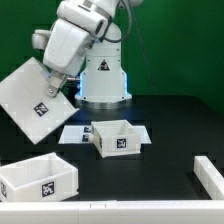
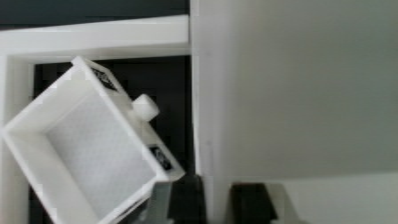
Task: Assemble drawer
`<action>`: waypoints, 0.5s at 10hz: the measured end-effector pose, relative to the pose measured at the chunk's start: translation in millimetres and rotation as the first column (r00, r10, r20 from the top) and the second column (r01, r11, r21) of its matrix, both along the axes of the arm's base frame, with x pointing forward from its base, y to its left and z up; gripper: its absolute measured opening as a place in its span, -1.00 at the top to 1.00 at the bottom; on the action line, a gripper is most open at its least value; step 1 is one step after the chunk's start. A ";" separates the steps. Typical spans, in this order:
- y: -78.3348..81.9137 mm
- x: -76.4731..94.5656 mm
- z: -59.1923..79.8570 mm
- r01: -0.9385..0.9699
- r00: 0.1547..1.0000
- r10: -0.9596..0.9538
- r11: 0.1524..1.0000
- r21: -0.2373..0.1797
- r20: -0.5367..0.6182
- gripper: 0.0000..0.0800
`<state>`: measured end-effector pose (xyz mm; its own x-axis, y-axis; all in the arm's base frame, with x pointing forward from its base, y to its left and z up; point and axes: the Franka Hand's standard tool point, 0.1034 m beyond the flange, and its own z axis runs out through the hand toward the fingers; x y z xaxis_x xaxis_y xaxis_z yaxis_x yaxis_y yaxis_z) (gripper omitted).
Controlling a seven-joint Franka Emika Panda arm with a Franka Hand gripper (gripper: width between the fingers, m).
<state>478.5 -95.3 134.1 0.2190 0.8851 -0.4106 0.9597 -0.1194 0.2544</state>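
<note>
My pincer (image 1: pixel 55 82) is clamped on one thin wall of the casing (image 1: pixel 38 98), a finger on each face. The casing hangs in the air, up from the marker board (image 1: pixel 72 133) and toward the exterior view's left of it, tipped onto a corner. A small tray (image 1: pixel 117 138) sits open-top on the marker board. A second tray (image 1: pixel 40 180) lies nearer the camera than the marker board, toward the exterior view's left.

I judge the casing to be light, hollow plastic, stiff but smooth. Held by a single wall it could swing or slip, so a deep bite near the middle of that wall seems safest. The trays look best taken by a side wall too.

In the wrist view the casing's wall (image 2: pixel 294 90) fills much of the picture, and my fingers (image 2: pixel 175 203) are cut off at the frame's edge. A tray shows tilted beyond them, but I cannot tell which one. A white part (image 1: pixel 208 175), toward the exterior view's right of the marker board, is cropped too much to name.
</note>
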 end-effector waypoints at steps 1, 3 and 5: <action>16.0 8.6 5.0 0.094 0.994 -0.094 0.996 0.002 0.061 0.84; 47.9 41.6 18.6 0.341 0.931 -0.337 0.940 0.002 0.141 0.84; 52.1 57.3 18.7 0.227 0.967 -0.228 0.974 0.023 0.111 0.84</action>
